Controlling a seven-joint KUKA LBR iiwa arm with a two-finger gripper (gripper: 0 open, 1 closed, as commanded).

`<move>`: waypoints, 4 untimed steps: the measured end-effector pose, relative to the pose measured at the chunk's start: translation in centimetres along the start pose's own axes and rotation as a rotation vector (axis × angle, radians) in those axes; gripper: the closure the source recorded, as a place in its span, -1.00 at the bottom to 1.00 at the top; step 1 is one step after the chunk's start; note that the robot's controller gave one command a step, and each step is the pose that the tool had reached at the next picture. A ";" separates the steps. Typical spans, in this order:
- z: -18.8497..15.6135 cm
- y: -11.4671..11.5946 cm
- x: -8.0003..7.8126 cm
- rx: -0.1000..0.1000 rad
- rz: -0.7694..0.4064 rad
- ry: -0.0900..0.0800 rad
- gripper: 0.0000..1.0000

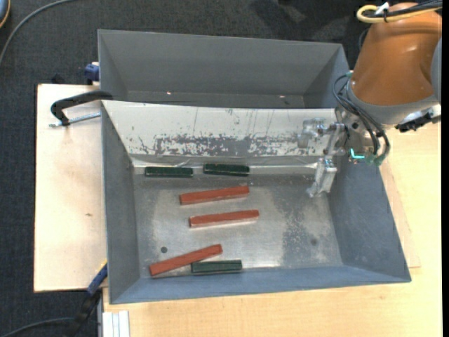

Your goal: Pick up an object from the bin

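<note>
Because the middle red-brown bar (223, 219) lies flat, touching nothing else, well to the view's left of the end effector (323, 180), it suits picking: likely stiff, light, perhaps slippery; pinch its narrow width at mid-length. End effector released or clenched: cannot tell.

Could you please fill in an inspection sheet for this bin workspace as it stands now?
Surface: grey metal bin, floor scuffed, bare on its right half.
Job's things: three red-brown bars, two mid-floor, one front left; three dark green bars, two by the back wall, one at the front beside a red-brown bar.
Clutter: nothing seen.
Grippers: gripper over bare floor near the right wall, apart from every bar.
Cables: wrist cables looped under the orange cover; loose cable on the floor, top left.
Surroundings: dark carpet.
</note>
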State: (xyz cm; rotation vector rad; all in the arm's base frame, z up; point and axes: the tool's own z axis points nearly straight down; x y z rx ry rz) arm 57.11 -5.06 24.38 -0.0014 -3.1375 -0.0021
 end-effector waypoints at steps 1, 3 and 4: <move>14.2 7.4 3.2 -0.001 -0.231 0.002 -1.00; 16.9 9.6 -0.1 -0.001 -0.215 -0.018 1.00; 1.6 9.5 -2.6 0.002 -0.214 -0.020 1.00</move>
